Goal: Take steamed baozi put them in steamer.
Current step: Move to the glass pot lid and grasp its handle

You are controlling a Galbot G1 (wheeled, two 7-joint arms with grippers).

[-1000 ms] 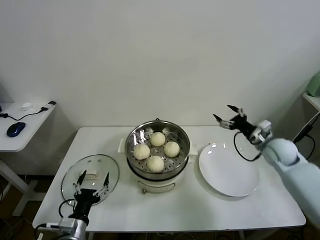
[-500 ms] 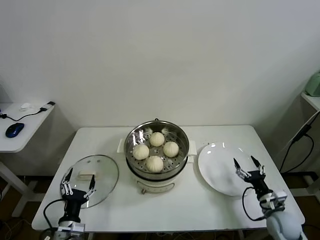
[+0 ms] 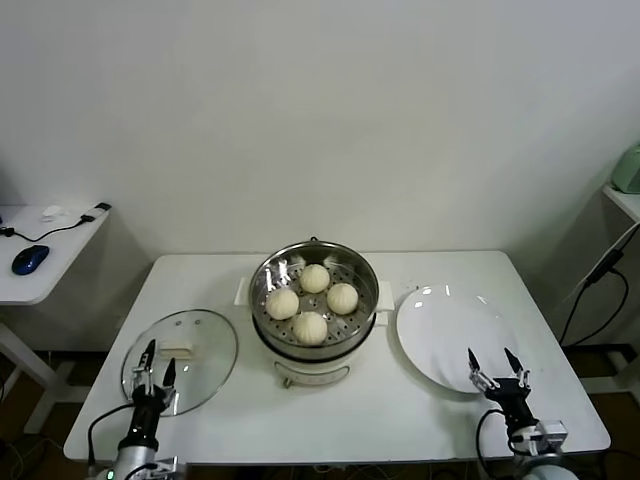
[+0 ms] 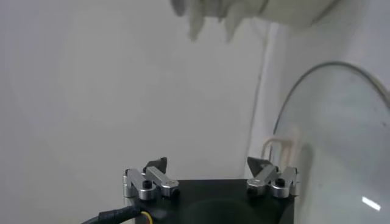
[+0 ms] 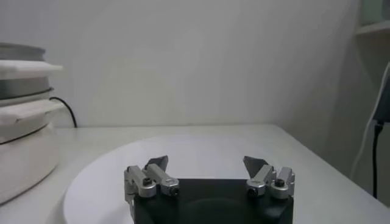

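Now all 4 steamed baozi [image 3: 312,301] sit on the perforated tray inside the steamer [image 3: 315,310], 1 toward the back, 1 on each side and 1 at the front, close together in a diamond. That steamer stands at the middle of the white table [image 3: 400,400], steel wall shining, white base and side handles showing below.

Down at the near left corner, the left gripper [image 3: 154,362] points forward with its fingers parted and nothing between them. It hangs over the near edge of the glass lid [image 3: 180,346], which lies flat on the table to the left of the steamer, white handle up. From the left wrist view, the lid's curved rim [image 4: 332,140] shows off to the right of the spread fingers.

Over on the right, the right gripper [image 3: 497,365] sits at the near edge of the white plate [image 3: 450,330], fingers spread wide and empty too. The right wrist view shows the plate [image 5: 201,155] lying bare ahead of the fingers, with the steamer's white base [image 5: 24,146] off to one side.

Beyond the table on the left, a side desk [image 3: 40,250] carries a blue mouse [image 3: 30,258].
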